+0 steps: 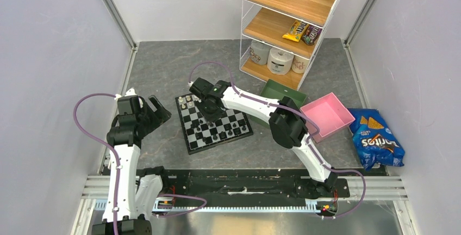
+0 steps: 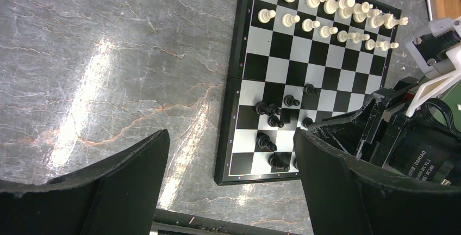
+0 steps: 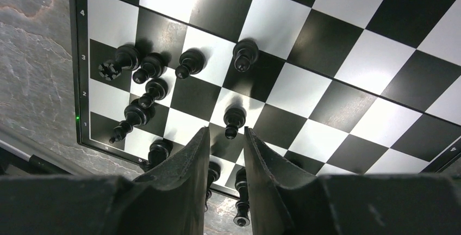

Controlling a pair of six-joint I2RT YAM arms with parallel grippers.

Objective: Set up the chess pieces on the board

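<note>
Small black-and-white chequered chessboard mid grey marbled table: left wrist view shows cream-white pieces in two rows, left gripper gaping, empty; right wrist view shows only clustered black pieces, right gripper narrowly parted, unladen.

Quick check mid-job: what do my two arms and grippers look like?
The left arm and right arm have white links joined by black motor housings; a purple cable loops along each. The left gripper and right gripper are black, with two thick tapering fingers, rough-edged.
</note>
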